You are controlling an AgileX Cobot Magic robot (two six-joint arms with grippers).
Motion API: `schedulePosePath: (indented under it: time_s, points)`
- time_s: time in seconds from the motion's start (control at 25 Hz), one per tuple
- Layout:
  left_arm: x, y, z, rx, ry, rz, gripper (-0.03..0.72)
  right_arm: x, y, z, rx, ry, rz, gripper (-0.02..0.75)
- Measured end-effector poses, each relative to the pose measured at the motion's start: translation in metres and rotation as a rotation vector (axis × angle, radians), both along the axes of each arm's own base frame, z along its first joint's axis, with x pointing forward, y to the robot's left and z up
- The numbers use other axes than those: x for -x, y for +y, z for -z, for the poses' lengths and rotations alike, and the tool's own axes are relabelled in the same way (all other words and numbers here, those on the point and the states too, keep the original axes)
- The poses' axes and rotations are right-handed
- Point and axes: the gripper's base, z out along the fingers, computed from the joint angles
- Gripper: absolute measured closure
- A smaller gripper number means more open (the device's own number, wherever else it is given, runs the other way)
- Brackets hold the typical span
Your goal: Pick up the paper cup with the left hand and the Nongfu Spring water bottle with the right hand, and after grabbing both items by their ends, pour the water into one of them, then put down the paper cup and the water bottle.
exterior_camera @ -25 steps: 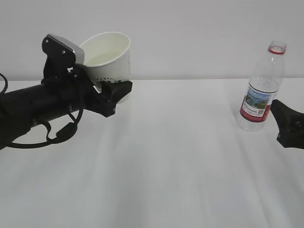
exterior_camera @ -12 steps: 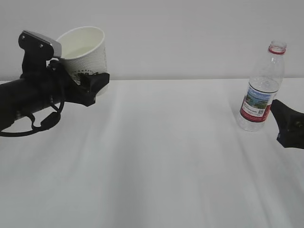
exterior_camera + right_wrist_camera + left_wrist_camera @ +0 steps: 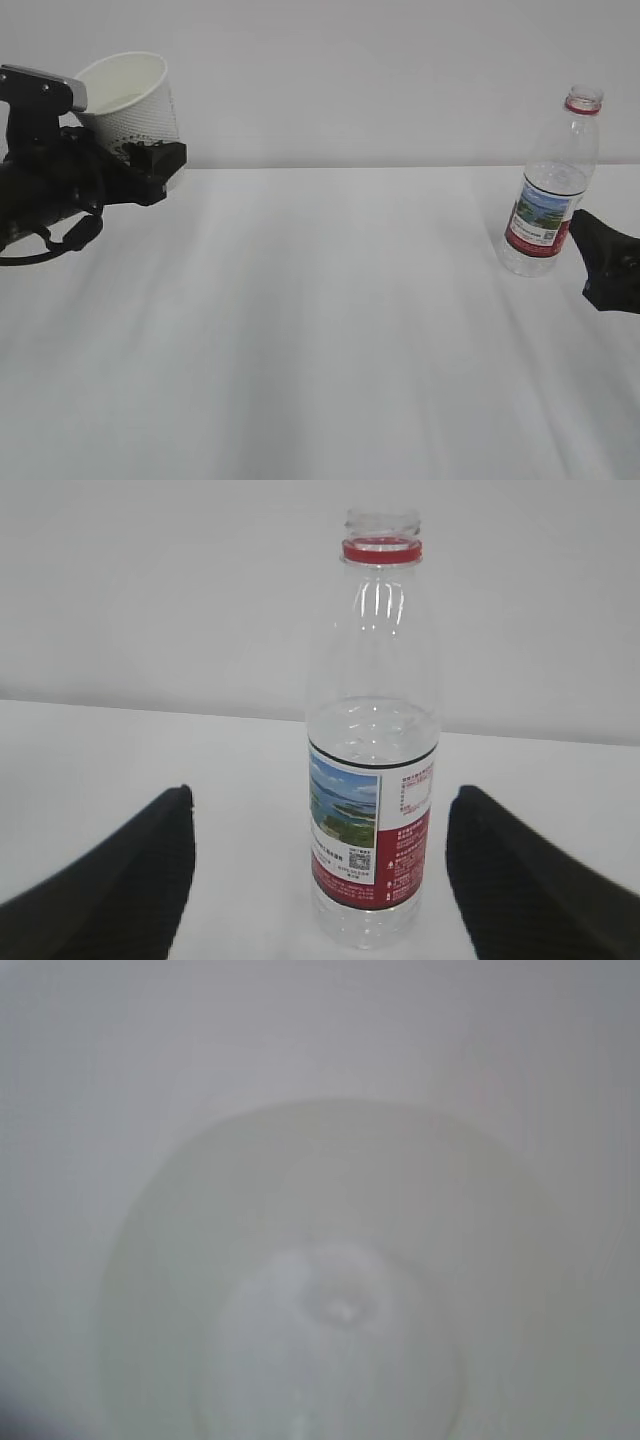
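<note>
Exterior view. Small white tapered paper cup (image 3: 128, 95), cream inside: held off the white surface (image 3: 330, 330) at far left, tilted, mouth up and turned toward the camera. Black left gripper with light grey block (image 3: 150, 160): jaws clamped on the cup's lower part. Black cable loop hangs under the arm. Tall clear ribbed plastic water bottle (image 3: 550, 190), capless, red neck ring, label with red band and landscape picture: upright on the surface at far right, standing alone. Black right gripper (image 3: 605, 262): only partly in frame at the right edge, just beside the bottle's base, not touching it.

Left wrist view. Frame filled by the cup's interior (image 3: 320, 1160), blurred; a pale pool of clear water (image 3: 335, 1350) lies at the bottom. Jaws out of sight here.

Right wrist view. Bottle (image 3: 375, 750) upright, centred between the two black fingers (image 3: 110, 880), with surface showing on either side. Jaws spread wide, holding nothing. Water level sits just above the label.
</note>
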Motion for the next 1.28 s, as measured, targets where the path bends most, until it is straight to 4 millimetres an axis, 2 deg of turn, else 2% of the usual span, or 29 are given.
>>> schedulePosePath:
  time_s: [0.2,0.36,0.8,1.28]
  points:
    - [-0.003,0.012,0.003,0.01,0.03,-0.062,0.184,0.0,0.0,0.0,0.0,0.0,0.0,0.149]
    - [-0.007,0.019,0.014,0.008,0.062,-0.088,0.184,0.0,0.0,0.0,0.0,0.0,0.0,0.149]
    - [-0.013,0.028,0.049,0.015,0.151,-0.177,0.184,0.0,0.0,0.0,0.0,-0.001,0.0,0.149]
    - [-0.018,0.036,0.068,0.033,0.115,-0.284,0.185,0.0,0.0,0.0,0.0,-0.001,-0.001,0.149]
